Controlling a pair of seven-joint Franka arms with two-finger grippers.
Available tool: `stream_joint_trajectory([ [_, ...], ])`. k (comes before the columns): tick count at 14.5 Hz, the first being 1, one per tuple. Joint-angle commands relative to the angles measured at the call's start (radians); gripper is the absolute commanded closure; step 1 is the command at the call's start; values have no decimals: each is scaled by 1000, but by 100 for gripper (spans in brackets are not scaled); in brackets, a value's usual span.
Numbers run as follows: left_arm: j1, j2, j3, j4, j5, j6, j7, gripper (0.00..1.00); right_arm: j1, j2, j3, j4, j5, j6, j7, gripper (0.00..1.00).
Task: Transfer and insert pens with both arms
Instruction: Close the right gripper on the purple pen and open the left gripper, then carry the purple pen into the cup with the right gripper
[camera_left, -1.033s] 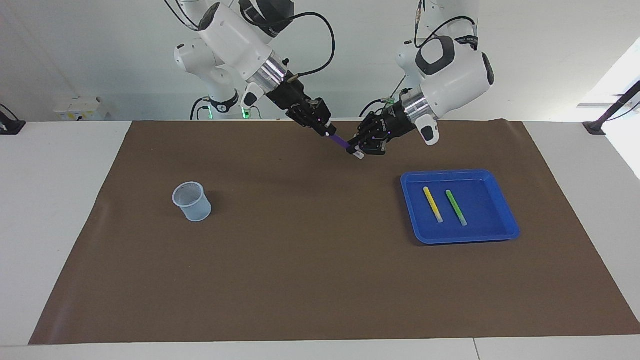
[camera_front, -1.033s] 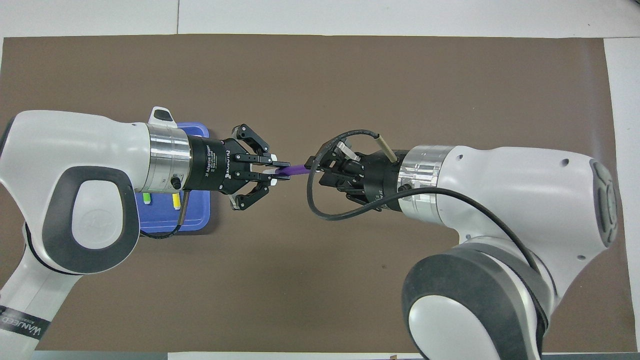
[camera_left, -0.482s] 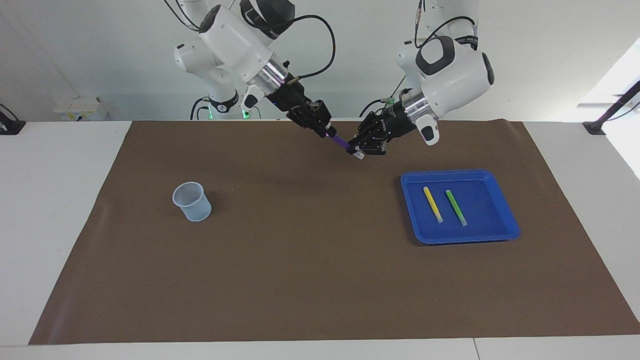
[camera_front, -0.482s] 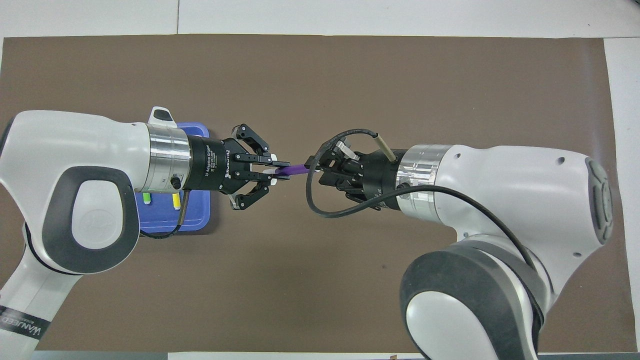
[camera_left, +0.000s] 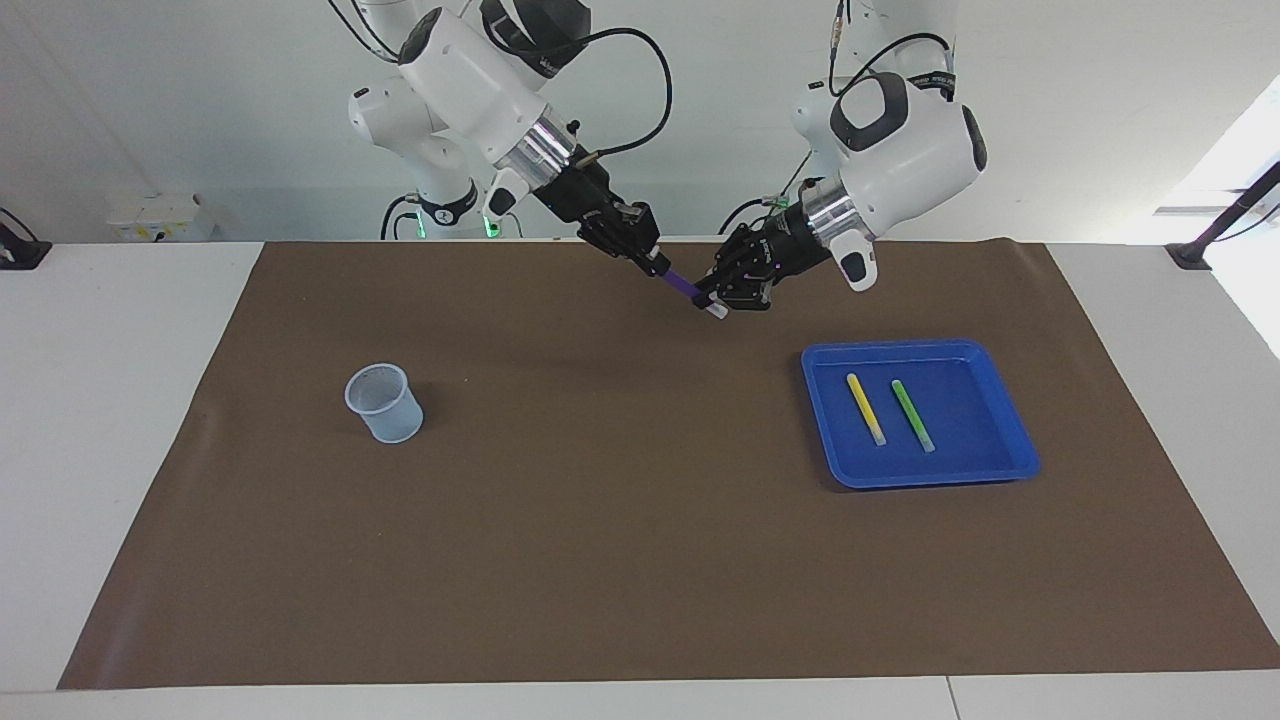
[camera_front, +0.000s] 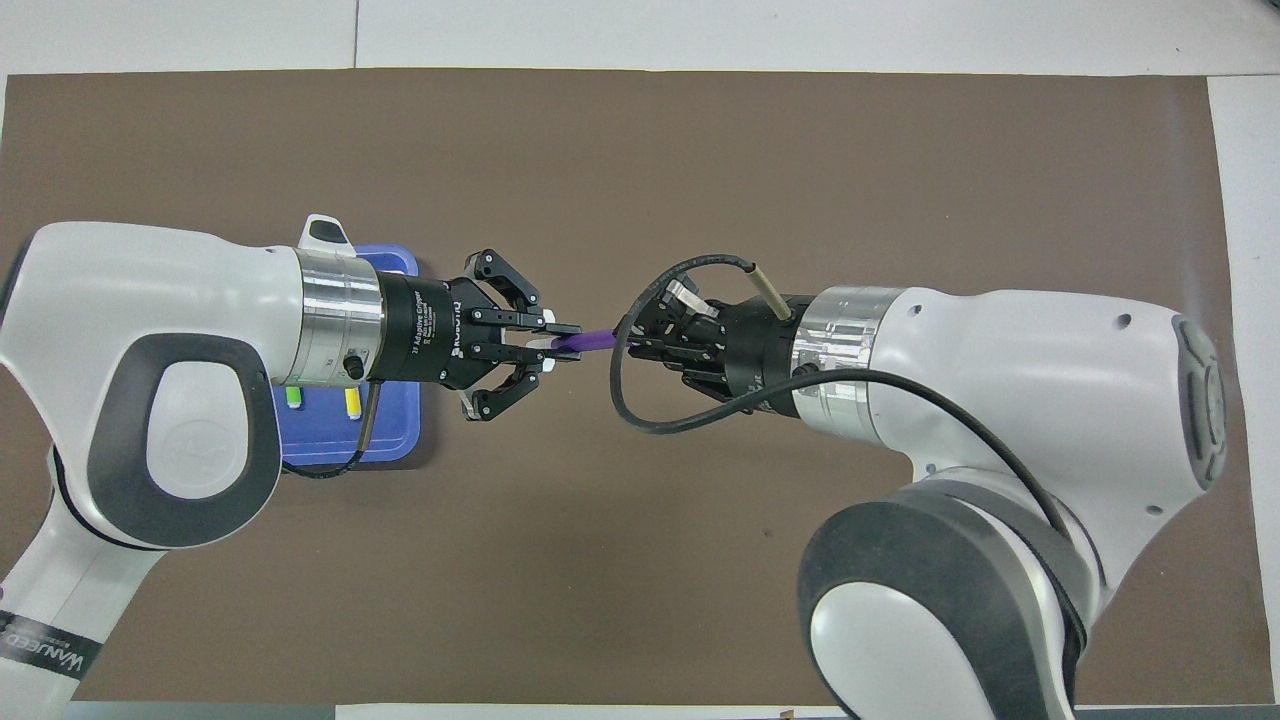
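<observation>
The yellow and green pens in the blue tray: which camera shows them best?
The facing view: the yellow pen and green pen lie fully visible, side by side in the blue tray. In the overhead view the left arm covers them; only their tips show.

Colour rundown: the worktop (camera_left: 120, 420) is white with a plain brown mat (camera_left: 640, 520) over it. The tray (camera_left: 935, 476) is bright blue, holding 1 yellow pen (camera_left: 864, 405) and 1 green pen (camera_left: 911, 412), both with pale tips. Up over the mat there's a purple pen (camera_left: 683, 286) with a whitish end between 2 black end effectors on white arms with silver wrist rings. The cup (camera_left: 384, 402) is a see-through bluish grey.
</observation>
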Motion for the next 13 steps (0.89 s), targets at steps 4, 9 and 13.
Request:
stream_joint_trajectory([
  [4,-4,-38,8,-27,-20,17,3,75,0,4,-1,-2,7,0,-30,100],
  [9,10,-52,14,-28,-11,19,19,0,-16,1,-7,3,5,-80,-91,100],
  [13,82,-51,14,-28,0,16,103,0,-174,-2,-14,81,-89,-353,-295,100],
])
